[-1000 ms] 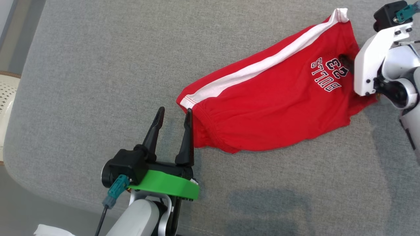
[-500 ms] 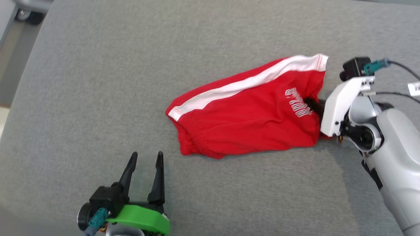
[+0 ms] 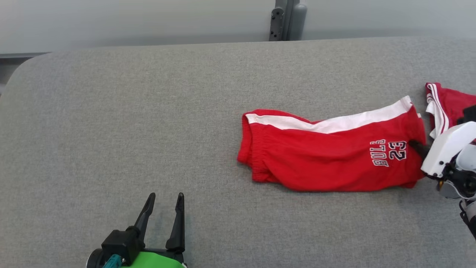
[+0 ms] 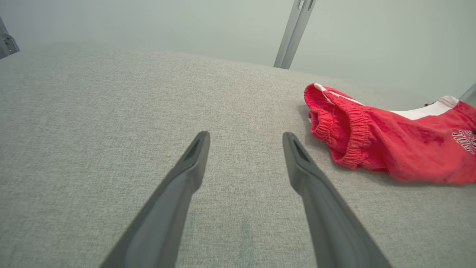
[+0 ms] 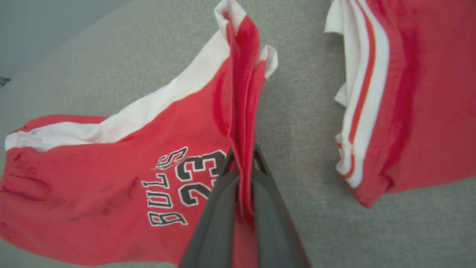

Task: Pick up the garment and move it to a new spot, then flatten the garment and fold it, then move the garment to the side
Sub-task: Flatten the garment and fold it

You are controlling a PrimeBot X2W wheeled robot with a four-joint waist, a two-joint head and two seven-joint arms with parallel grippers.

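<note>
Red shorts (image 3: 327, 160) with a white side stripe and "BULLS 23" print lie folded on the grey cushion, right of centre. My right gripper (image 3: 416, 146) is shut on their leg-hem edge at the far right; in the right wrist view the pinched red cloth (image 5: 243, 123) rises in a ridge from between the fingers (image 5: 219, 201). My left gripper (image 3: 164, 199) stands open at the lower left, well clear of the waistband (image 4: 334, 123), with bare cushion between its fingers (image 4: 186, 175).
A second red garment (image 3: 448, 102) with white stripes lies just beyond the shorts at the right edge (image 5: 401, 93). The grey cushion (image 3: 130, 130) stretches wide to the left. A pale wall and a metal post (image 3: 284, 20) stand behind its far edge.
The head camera has swung, so the whole picture shifted. My right gripper has shut on the shorts, which now lie stretched out flatter near the second garment. My left gripper is still open.
</note>
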